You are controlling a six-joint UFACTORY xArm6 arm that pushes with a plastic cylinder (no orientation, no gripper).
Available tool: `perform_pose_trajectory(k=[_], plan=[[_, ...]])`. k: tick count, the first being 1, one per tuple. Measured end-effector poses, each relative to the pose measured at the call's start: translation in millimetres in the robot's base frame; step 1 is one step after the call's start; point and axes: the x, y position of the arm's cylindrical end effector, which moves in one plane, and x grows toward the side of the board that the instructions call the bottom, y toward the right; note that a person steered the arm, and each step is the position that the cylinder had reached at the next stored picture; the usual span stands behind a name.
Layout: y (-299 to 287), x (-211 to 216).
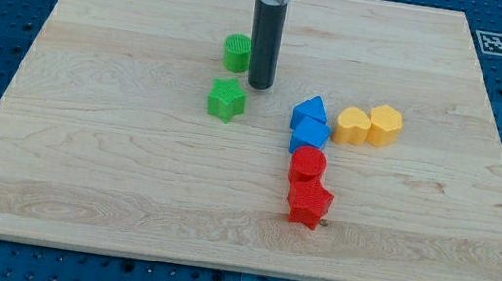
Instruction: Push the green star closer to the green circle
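Blue perforated metal surrounds a pale wooden board (126, 192) that fills most of the view, with a small black-and-white marker tag (492, 42) at the board's upper right corner. Eight blocks lie on the board: two green, two blue, two yellow and two red. The green circle (237, 52) sits toward the view's top, left of centre, and the green star (226, 99) lies just below it, near but with a strip of bare wood between them. The arm ends in a straight dark rod with no jaws to open or close, so it holds nothing; my tip (260, 86) rests on the board just to the right of the green circle and just above and right of the green star, close to both, though contact with either cannot be made out. To the view's right of the star, well apart from it, the two blue blocks stand together: a blue triangle-like block (310, 107) with a blue block (311, 134) of unclear shape touching it below. Right of those sit a yellow heart (352, 125) and a yellow block (386, 124), side by side and touching. Below the blue pair a red round block (308, 162) touches a red star (309, 204) beneath it, forming a short column toward the view's bottom.
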Motion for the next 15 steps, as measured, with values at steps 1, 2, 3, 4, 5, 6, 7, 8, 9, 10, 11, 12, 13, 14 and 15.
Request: perform_pose_trajectory(k=[1, 2, 3, 4, 5, 6, 7, 8, 9, 10, 11, 12, 13, 14, 15], plan=[[0.0, 3.7], [0.0, 3.7], [0.2, 10.5], [0.2, 20.7], [0.3, 31.3], [-2.5, 50.1], [-7.6, 67.0], [-24.5, 86.3], [-34.5, 74.9], [-40.9, 66.5], [-40.9, 66.2], [-40.9, 65.9], [-40.9, 65.9], [-44.7, 69.8], [-48.7, 69.8]])
